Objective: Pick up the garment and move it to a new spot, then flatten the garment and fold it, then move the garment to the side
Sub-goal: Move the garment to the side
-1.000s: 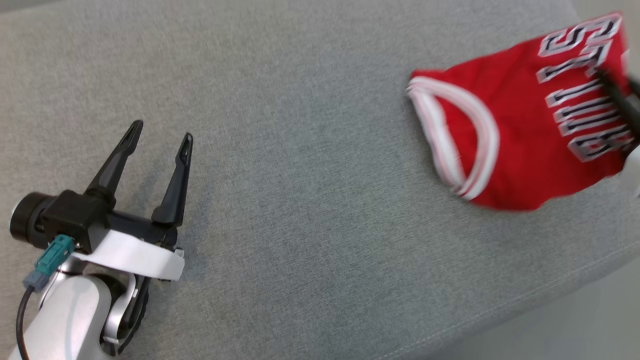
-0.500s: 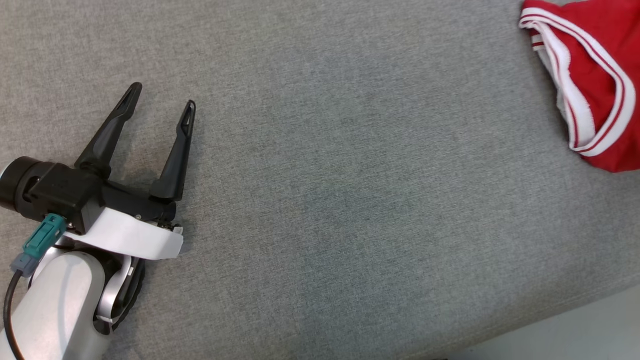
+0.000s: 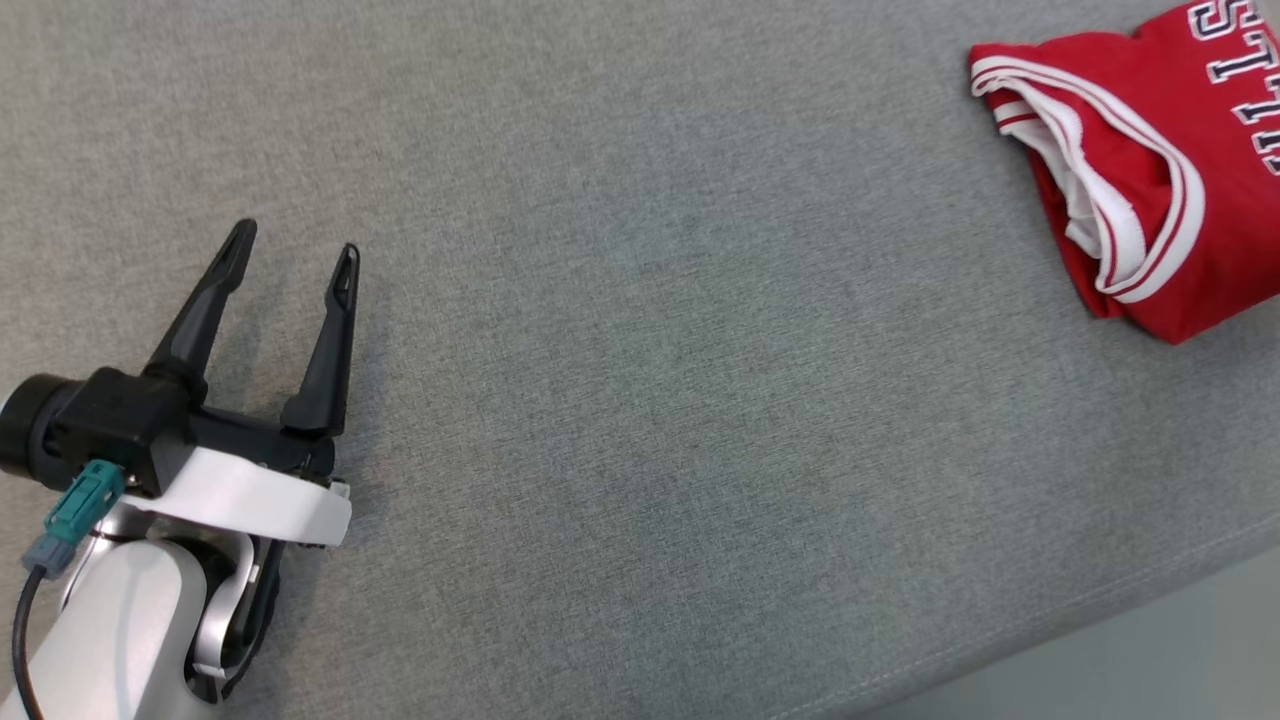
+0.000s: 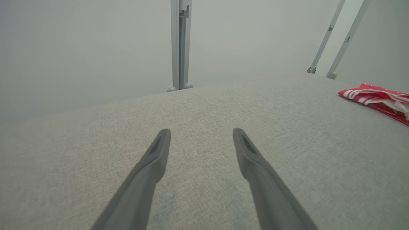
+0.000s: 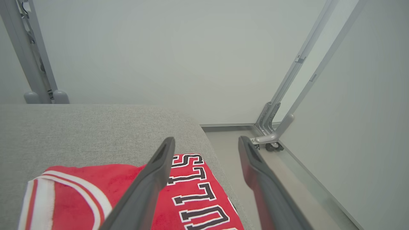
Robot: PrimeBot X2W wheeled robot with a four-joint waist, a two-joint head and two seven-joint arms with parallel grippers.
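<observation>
The garment (image 3: 1150, 180) is a folded red jersey with white-and-red trim and black-and-white letters. It lies flat at the far right of the grey cushioned surface (image 3: 640, 330), and shows as a low red strip (image 4: 380, 100) in the left wrist view. My left gripper (image 3: 293, 255) hovers open and empty at the lower left, far from the garment. In the right wrist view my right gripper (image 5: 207, 142) stands open above the garment (image 5: 127, 195), its fingers spread over the lettered end near the surface's right edge, holding nothing.
The surface's front edge with its seam (image 3: 1050, 630) runs along the lower right, with pale floor (image 3: 1180, 660) beyond. Grey metal frame posts (image 5: 287, 92) and a white wall (image 5: 175, 54) stand behind the surface. Another post (image 4: 180, 44) rises at the back.
My right gripper has opened and let go of the garment, which now lies at rest on the surface. The head camera has shifted, so the garment sits further right in the picture.
</observation>
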